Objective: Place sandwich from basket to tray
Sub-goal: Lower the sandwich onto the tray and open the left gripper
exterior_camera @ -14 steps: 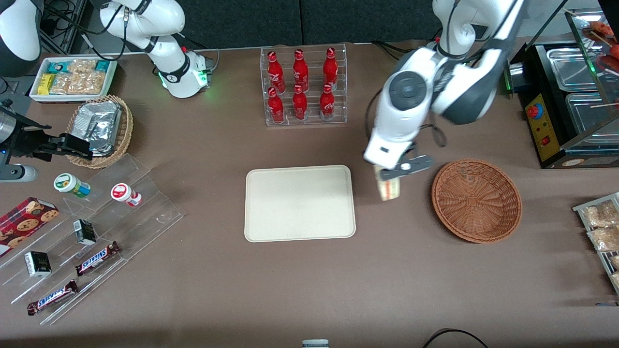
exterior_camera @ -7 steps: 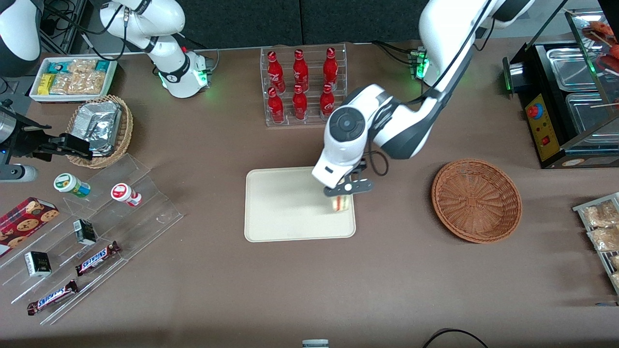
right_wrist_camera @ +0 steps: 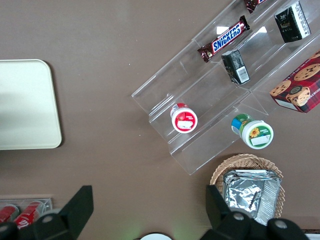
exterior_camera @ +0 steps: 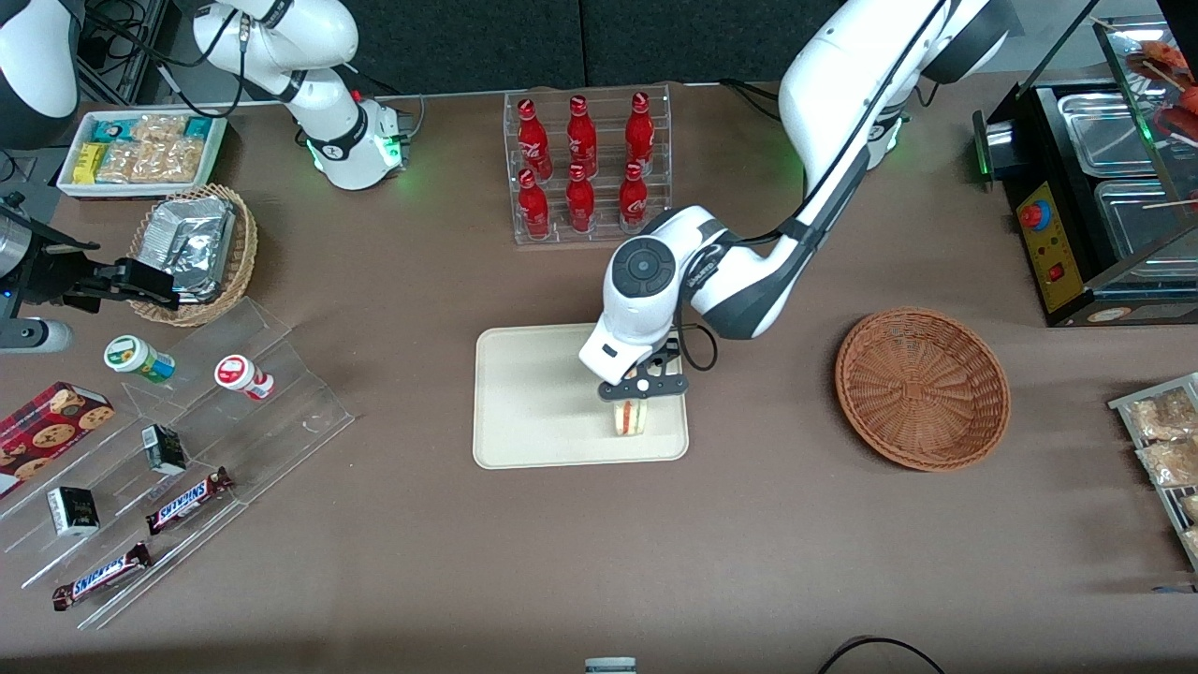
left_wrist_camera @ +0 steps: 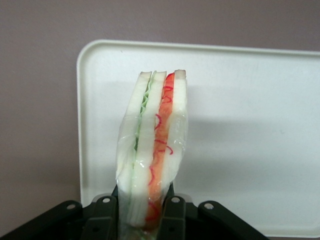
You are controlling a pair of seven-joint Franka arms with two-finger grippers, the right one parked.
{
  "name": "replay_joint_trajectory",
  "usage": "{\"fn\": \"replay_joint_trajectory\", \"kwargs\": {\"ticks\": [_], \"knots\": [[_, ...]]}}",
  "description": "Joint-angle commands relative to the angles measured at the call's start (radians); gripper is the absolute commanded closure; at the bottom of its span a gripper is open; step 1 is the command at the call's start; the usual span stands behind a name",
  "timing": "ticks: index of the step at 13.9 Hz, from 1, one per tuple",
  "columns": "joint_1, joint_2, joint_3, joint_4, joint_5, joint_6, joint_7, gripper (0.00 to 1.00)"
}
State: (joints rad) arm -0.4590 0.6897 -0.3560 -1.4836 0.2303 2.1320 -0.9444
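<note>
Over the tray (exterior_camera: 524,393), my gripper (exterior_camera: 643,387) is clamped on the sandwich (exterior_camera: 629,417), well clear of the basket (exterior_camera: 922,388); I'd lower gently until bread touches, then release.

the gripper (exterior_camera: 634,397), clamped on the sandwich (exterior_camera: 629,417), has travelled from the gap between basket (exterior_camera: 922,388) and tray (exterior_camera: 533,412) to above the tray, then further in and nearer the front camera. the sandwich now hangs low over the tray's right half at the working arm's end. the working arm has swung along.
</note>
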Motion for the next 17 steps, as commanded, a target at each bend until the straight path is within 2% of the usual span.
{"fn": "replay_joint_trajectory", "kwargs": {"ticks": [1, 3, 5, 7, 14, 15, 16, 17], "knots": [[-0.036, 0.030, 0.012, 0.034, 0.040, -0.003, -0.037, 0.69], [-0.049, 0.051, 0.014, 0.037, 0.044, -0.001, -0.062, 0.68], [-0.055, 0.066, 0.016, 0.035, 0.101, 0.008, -0.103, 0.68], [-0.055, 0.091, 0.016, 0.039, 0.125, 0.025, -0.137, 0.68], [-0.072, 0.093, 0.014, 0.046, 0.126, 0.031, -0.149, 0.65], [-0.072, 0.094, 0.014, 0.046, 0.126, 0.031, -0.149, 0.55], [-0.072, 0.100, 0.015, 0.045, 0.129, 0.031, -0.148, 0.24], [-0.072, 0.100, 0.016, 0.045, 0.144, 0.031, -0.148, 0.01]]}}
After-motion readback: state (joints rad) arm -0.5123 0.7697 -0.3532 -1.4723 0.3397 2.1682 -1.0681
